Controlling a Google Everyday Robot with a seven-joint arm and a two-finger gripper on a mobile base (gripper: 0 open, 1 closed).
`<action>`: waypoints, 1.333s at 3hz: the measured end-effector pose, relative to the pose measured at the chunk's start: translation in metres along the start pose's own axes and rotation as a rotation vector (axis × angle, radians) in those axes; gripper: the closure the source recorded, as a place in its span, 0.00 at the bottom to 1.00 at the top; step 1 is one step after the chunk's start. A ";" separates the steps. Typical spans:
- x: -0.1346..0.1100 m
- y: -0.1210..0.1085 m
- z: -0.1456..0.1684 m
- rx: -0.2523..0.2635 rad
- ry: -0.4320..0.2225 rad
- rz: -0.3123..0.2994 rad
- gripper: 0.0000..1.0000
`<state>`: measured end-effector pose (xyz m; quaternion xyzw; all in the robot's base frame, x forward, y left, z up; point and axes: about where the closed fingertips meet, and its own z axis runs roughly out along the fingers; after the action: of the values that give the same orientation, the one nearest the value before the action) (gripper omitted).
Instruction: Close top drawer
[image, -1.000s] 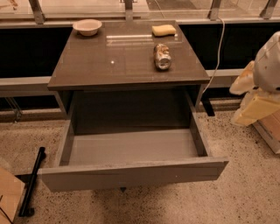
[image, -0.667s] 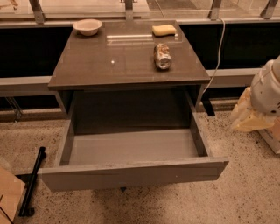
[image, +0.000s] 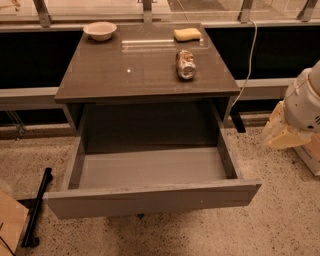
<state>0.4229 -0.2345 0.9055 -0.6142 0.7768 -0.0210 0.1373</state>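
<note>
On cabinet top (image: 100, 80): bowl (image: 100, 30) at upper left, sponge (image: 187, 34) right of centre, can (image: 186, 64) lying before the sponge. Below, top drawer (image: 150, 201) pulled out toward lower frame. At right edge, probably the gripper (image: 281, 135), apart from drawer.

The floor (image: 280, 225) is speckled terrazzo, beige with dark flecks. Behind the cabinet (image: 140, 75) there's a long dark panel (image: 35, 60) with a pale grey ledge (image: 30, 95) under it, and metal posts (image: 42, 12) up top. A white cable (image: 248, 70) hangs down on the right. A black rod (image: 39, 205) lies on the floor at left. Lighting's warm, kinda dim. The gripper (image: 281, 134) hangs at the right edge, over the floor.
</note>
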 end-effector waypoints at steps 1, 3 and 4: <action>0.011 0.013 0.024 -0.046 0.024 0.035 1.00; 0.040 0.063 0.116 -0.192 -0.006 0.113 1.00; 0.052 0.078 0.171 -0.243 -0.007 0.130 1.00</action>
<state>0.3787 -0.2421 0.7152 -0.5748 0.8113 0.0842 0.0657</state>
